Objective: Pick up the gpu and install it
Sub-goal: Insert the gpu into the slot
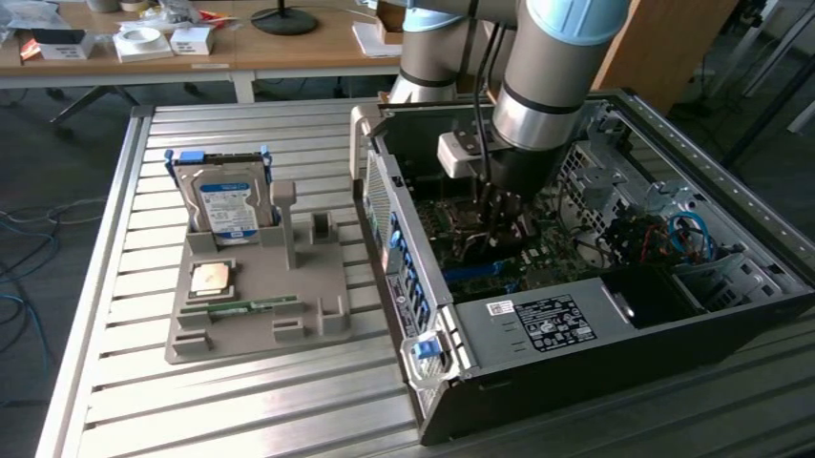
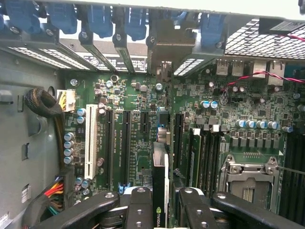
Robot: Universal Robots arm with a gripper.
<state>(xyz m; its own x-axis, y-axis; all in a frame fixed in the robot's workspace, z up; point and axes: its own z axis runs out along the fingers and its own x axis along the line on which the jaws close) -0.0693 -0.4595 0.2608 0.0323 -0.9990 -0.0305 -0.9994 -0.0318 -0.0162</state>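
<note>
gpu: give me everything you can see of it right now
The gpu, a thin dark circuit card, appears edge-on in the wrist view: a black edge with a pale strip alongside and a small NVIDIA logo near the pincer. It stands on edge between the pincer's black fingers, gripped from both sides. It hangs over the green motherboard, running parallel to the long black expansion slots. Whether its connector has entered a slot cannot be told.

Slatted metal table (image 1: 153, 420) stretching across foreground. Wooden desk (image 1: 293, 48) standing behind, carrying white boxes (image 1: 140, 43) and black round base (image 1: 282, 19). Grey floor (image 1: 52, 143) showing at exterior view's left, cables (image 1: 26, 229) trailing over it. Wooden panel (image 1: 662, 48) rising at exterior view's right.
</note>
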